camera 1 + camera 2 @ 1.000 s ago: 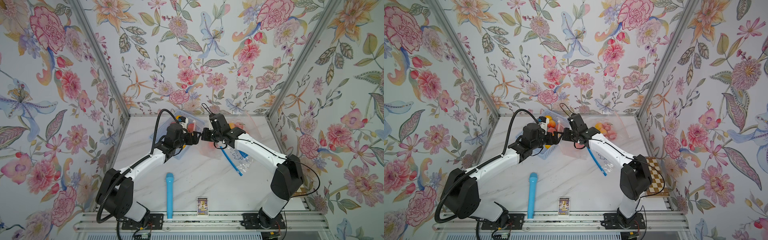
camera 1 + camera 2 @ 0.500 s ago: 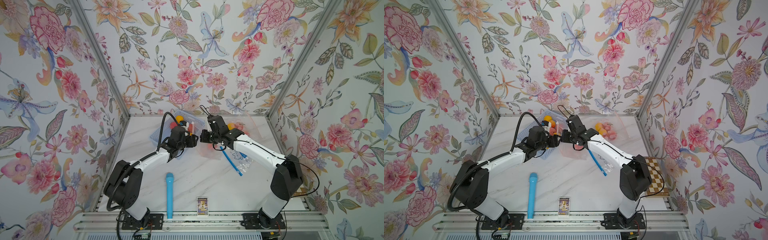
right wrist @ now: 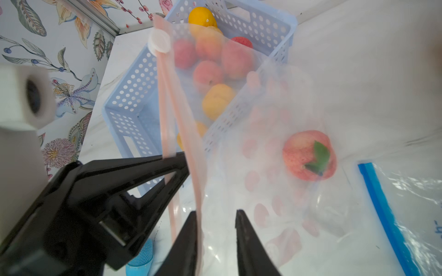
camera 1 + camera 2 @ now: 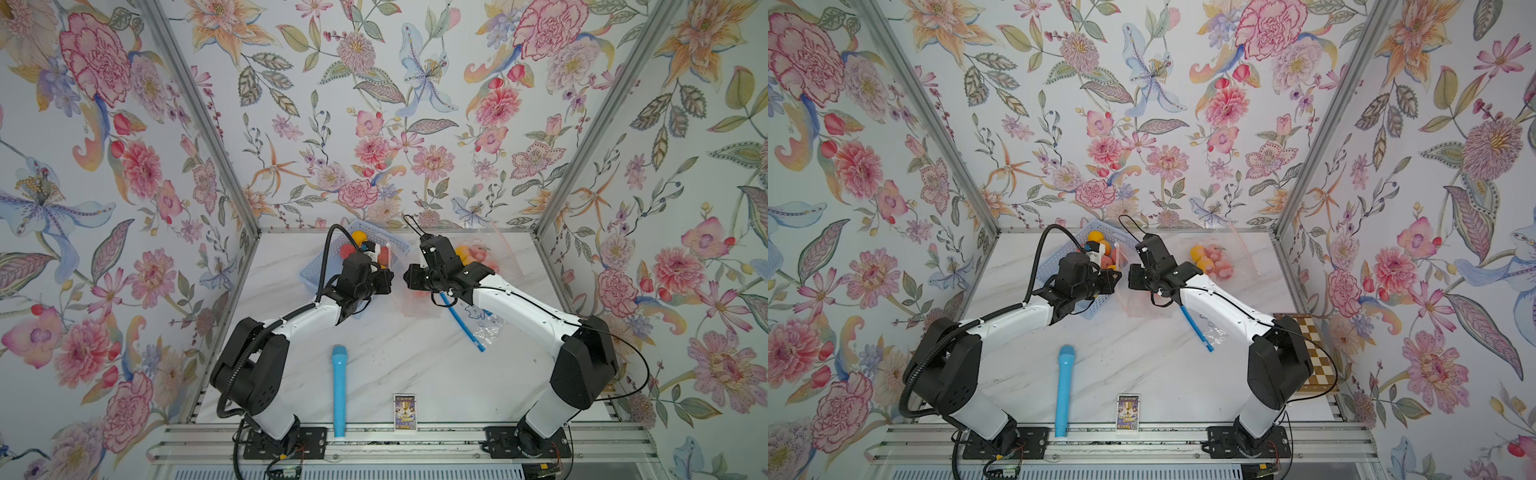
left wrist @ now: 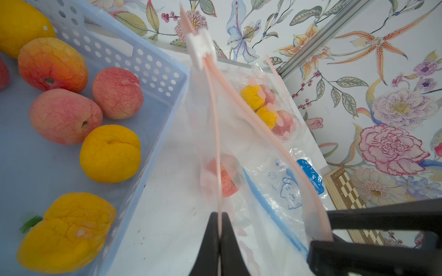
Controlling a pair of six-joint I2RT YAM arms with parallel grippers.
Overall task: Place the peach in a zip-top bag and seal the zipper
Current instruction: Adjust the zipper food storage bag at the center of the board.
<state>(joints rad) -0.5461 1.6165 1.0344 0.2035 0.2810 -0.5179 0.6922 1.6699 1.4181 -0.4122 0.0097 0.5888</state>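
**Peach bagged, zipper not yet closed**

The peach point(image 3: 308, 155) sits inside the zip-top bag point(image 3: 263, 191), whose mouth is held up beside the basket point(image 5: 153, 64). The left gripper point(image 5: 218, 222) pinches the pink zipper strip point(image 5: 216, 143) tight. The right gripper point(image 3: 216, 215) stands with jaws apart, the strip loose between them. With one end unclamped the mouth may sag or twist, so the white slider point(image 5: 199, 47) could jam, or the peach's weight could drag the strip from the left pinch.
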